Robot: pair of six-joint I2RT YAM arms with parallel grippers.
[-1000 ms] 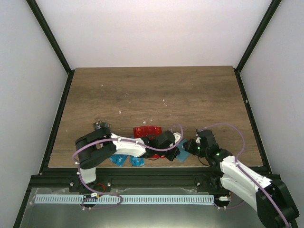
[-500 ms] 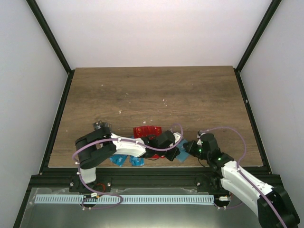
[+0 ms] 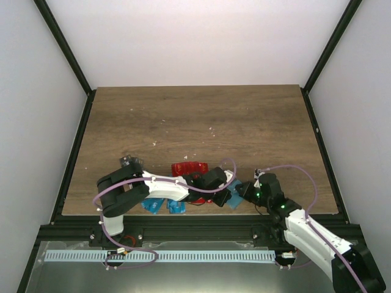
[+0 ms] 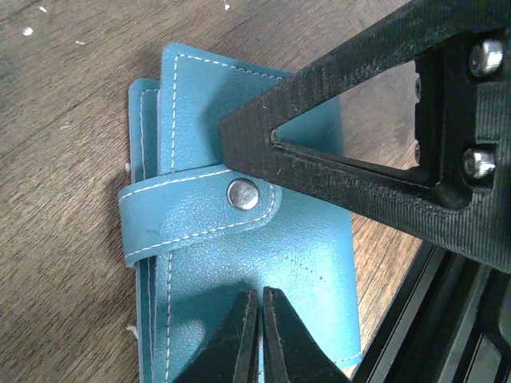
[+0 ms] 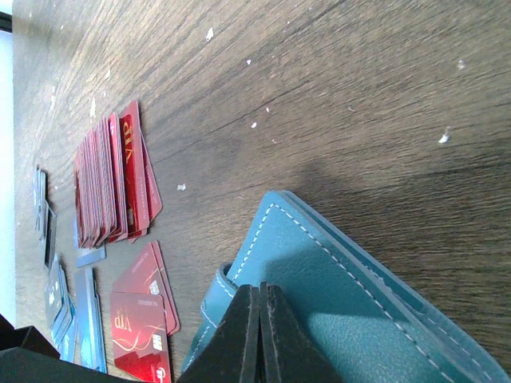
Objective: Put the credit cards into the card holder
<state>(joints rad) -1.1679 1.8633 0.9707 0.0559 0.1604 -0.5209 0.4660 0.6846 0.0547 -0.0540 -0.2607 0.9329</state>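
Teal, white-stitched card holder [image 4: 263, 239] lies flat on the wooden table [image 4: 64, 96], directly under both gripper tips. The left arm is folded low, its forearm extended rightward along the near table edge. The left gripper [image 4: 261, 327] has its jaws closed together, tips on the holder face. The right arm reaches low and leftward. The right gripper [image 5: 259, 327] is likewise closed, tips at the holder edge. Red credit cards [image 5: 112, 179] lie beyond the right gripper, to its left, and blue credit cards [image 3: 160, 207] lie beneath the left forearm.
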